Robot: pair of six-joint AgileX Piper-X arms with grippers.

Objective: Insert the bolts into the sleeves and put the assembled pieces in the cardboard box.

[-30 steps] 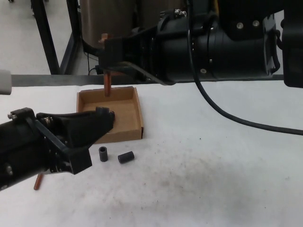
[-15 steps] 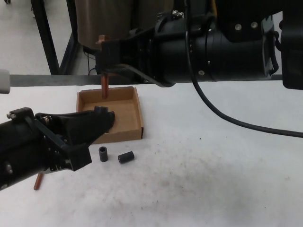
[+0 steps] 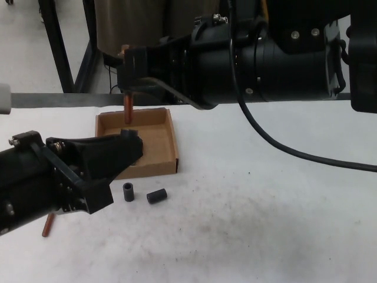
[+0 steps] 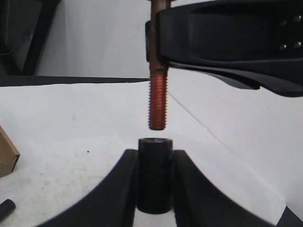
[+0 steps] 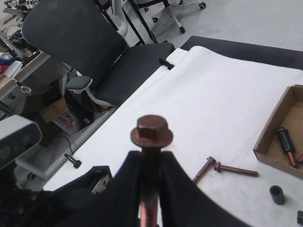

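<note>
Above the table, on the near side of the open brown cardboard box [image 3: 154,146], the right gripper [image 3: 131,75] clamps a copper-coloured hex-head metal bolt [image 4: 157,101] upright, threads down. The left gripper [image 4: 155,196] pinches an upright black cylindrical sleeve [image 4: 154,161] over the table, just beneath the bolt tip, not touching.

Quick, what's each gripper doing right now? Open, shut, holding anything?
Left gripper: shut on the black cylindrical sleeve, held upright.
Right gripper: shut on the copper-coloured threaded bolt, its tip just above the sleeve's opening.
</note>
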